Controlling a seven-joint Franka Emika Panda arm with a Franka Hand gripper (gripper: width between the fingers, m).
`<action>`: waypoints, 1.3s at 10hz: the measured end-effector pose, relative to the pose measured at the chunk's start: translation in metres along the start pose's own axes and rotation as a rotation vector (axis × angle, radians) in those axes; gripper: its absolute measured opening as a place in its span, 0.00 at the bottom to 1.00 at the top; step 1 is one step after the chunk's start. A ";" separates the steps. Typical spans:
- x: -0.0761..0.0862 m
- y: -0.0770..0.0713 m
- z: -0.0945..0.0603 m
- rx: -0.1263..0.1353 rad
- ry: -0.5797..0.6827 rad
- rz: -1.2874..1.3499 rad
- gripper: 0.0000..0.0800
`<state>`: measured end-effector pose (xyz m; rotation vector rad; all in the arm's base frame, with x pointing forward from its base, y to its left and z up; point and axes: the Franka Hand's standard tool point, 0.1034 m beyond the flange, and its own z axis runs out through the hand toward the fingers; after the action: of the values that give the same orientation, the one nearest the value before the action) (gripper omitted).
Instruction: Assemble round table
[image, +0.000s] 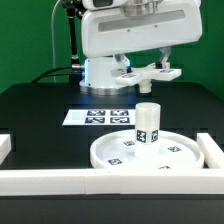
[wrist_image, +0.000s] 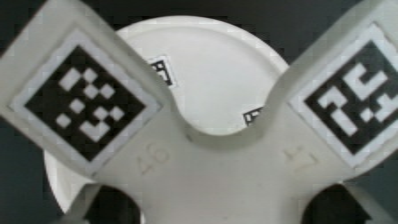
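Note:
The large flat round disc (image: 150, 152) lies on the black table against the white rails. The short cylindrical leg (image: 147, 123) stands upright on its middle, with square tags on its side. My gripper (image: 148, 66) is shut on the four-lobed cross base (image: 150, 72) and holds it in the air behind and above the leg. In the wrist view the cross base (wrist_image: 214, 165) fills the picture, with two tagged lobes spread apart. My gripper (wrist_image: 217, 203) grips its middle. The disc (wrist_image: 196, 75) shows between the lobes. The leg is hidden there.
The marker board (image: 103, 117) lies flat behind the disc toward the exterior view's left. White straight border rails (image: 60, 181) run along the front and up both sides (image: 211, 150). The arm's white base (image: 100, 70) stands at the back.

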<state>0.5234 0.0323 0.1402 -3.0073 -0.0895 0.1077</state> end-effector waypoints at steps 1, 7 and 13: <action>0.000 0.000 0.000 -0.002 0.000 -0.008 0.56; 0.020 0.005 -0.004 -0.052 0.012 -0.207 0.56; 0.036 0.006 0.010 -0.099 -0.001 -0.331 0.56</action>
<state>0.5586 0.0296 0.1267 -3.0382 -0.6048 0.0720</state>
